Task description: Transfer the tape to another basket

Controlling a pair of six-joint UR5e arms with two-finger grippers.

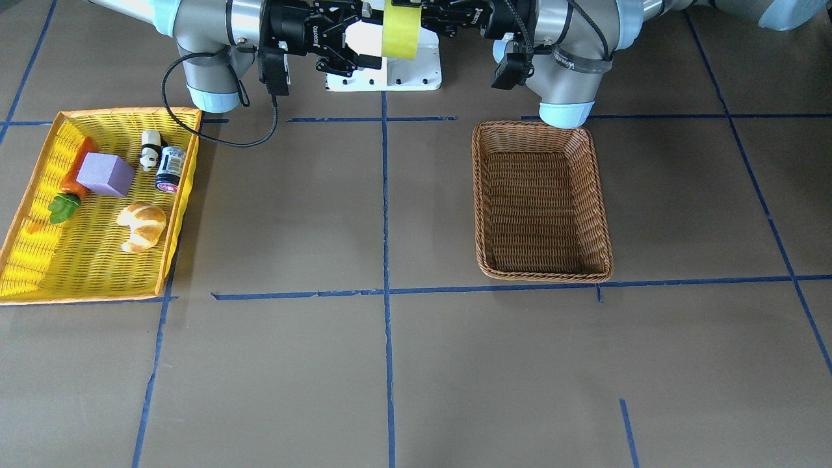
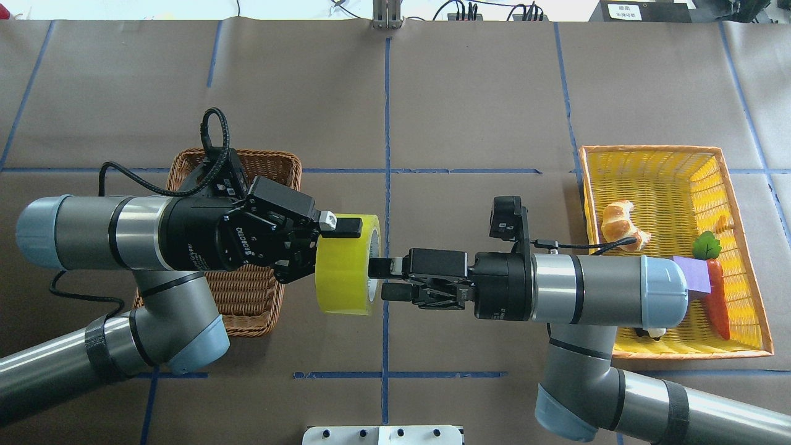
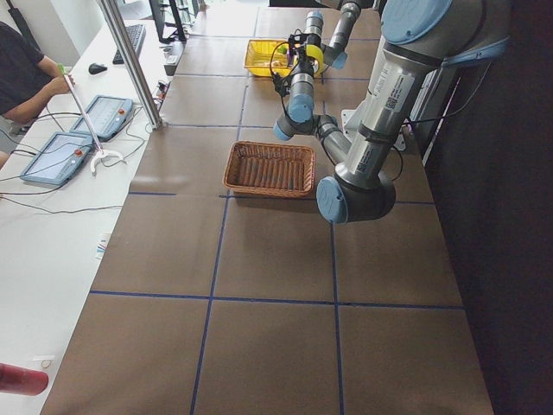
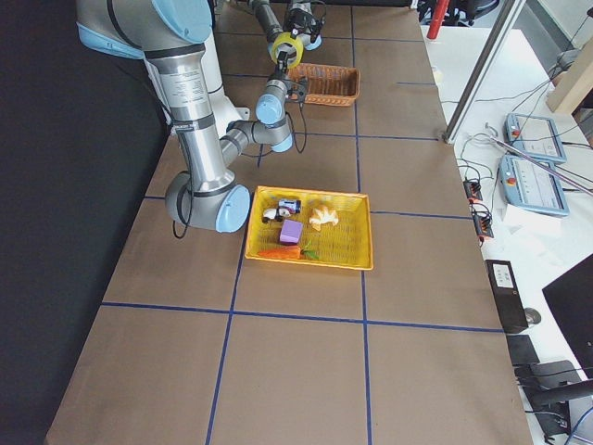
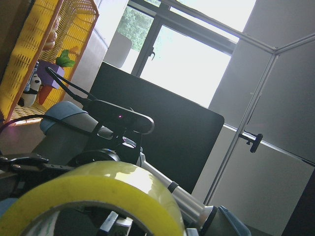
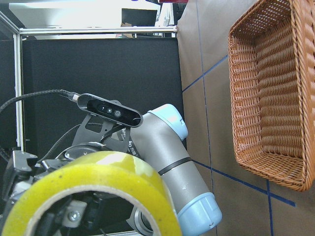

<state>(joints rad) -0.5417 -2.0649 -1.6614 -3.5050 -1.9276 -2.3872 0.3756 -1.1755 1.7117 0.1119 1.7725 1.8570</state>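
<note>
- Just beside the brown basket [image 1: 545, 274], on the side facing the yellow basket [image 1: 130, 112], the tape [image 2: 346, 264] is held on edge, up off the table, between the two grippers.
- The left gripper [image 2: 330, 247] is seen over the brown basket's near edge. Its jaws are nearly shut, with one finger laid along the roll's outer face and the other hidden behind the roll. The roll is clamped.
- The right gripper [image 2: 380, 279] is set against the side of the roll away from the brown basket, its fingers placed at the open end of the core. A firm pinch cannot be confirmed there.
- A hand-over from right to left is judged to be in hand.
- Next, the right fingers are to be drawn away from the brown basket, and the roll carried over that basket and lowered in.
- Nothing is seen inside the brown basket.
- Well apart from it, a croissant [image 1: 142, 225], a purple block [image 1: 105, 174], a carrot [image 1: 79, 156], a panda toy [image 1: 150, 149] and a small can [image 1: 170, 169] are held in the yellow basket.
</note>
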